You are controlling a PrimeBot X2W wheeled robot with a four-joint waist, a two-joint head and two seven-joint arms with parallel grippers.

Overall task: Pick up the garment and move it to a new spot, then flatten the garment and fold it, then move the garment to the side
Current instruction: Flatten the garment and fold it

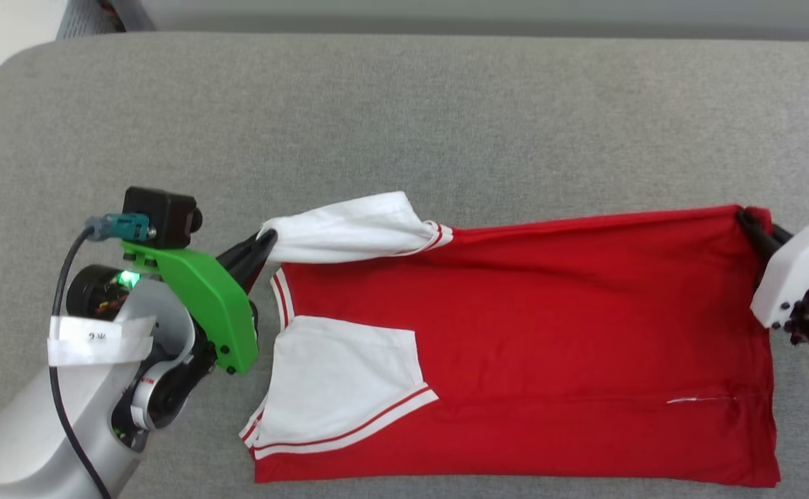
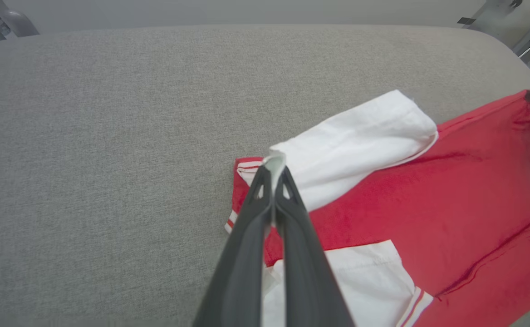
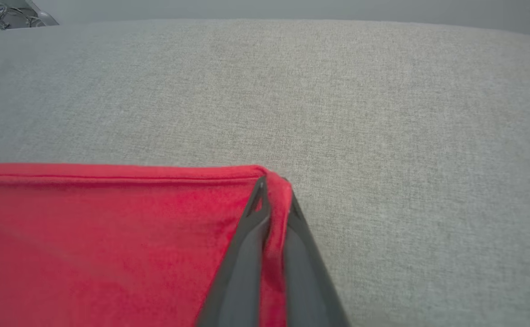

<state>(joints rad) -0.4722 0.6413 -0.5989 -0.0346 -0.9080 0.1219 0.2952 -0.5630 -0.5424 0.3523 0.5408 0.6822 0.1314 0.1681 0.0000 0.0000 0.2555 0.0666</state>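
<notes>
A: Two grippers doing what?
B: My left gripper (image 1: 266, 239) is pinching the garment (image 1: 529, 312) by its white sleeve, my right gripper (image 1: 747, 218) by a red corner, seemingly the hem; it is lying on the grey pad (image 1: 404, 111).

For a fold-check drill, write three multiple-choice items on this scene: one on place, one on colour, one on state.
1. Where does the left gripper hold the garment? A white sleeve; B red bottom corner; C middle of the body.
2. The padded surface is: A blue; B grey; C brown.
3. The right gripper is: A open; B shut on a red corner; C clear of the cloth.
Answers: A, white cloth sits between its tips; B, grey weave all round; B, red cloth is clamped there.
</notes>
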